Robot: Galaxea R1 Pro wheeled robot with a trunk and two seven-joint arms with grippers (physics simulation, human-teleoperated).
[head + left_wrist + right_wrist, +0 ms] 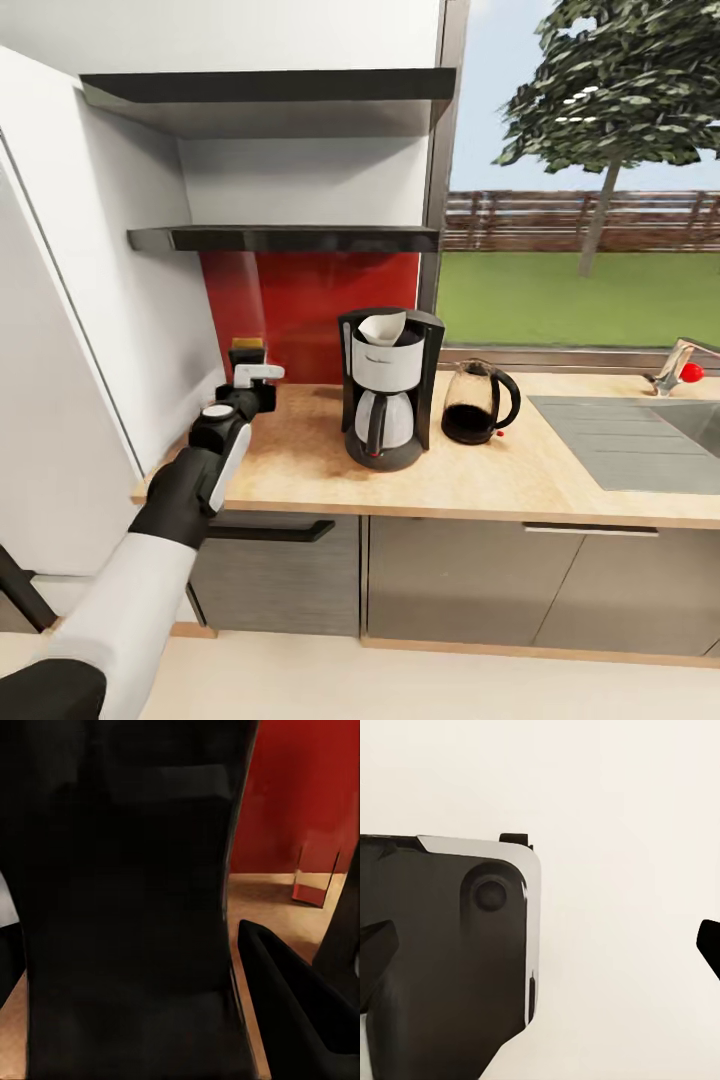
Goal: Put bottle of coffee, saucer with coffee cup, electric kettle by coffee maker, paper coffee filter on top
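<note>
Here, the left gripper (252,378) was seen clamped around the dark bottle of coffee (247,352) on the countertop (300,460).

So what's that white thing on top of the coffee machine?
A white paper filter sits in the open top of the coffee maker, folded like a cone. Its lower part is hidden inside the machine, so whether anything lies in it cannot be seen.

Two dark wall shelves (290,238) hang above a red backsplash (310,310) and a light wooden surface (560,480) with grey cabinets (500,590) below, while a big window (590,170) shows grass, a fence and a tree.
</note>
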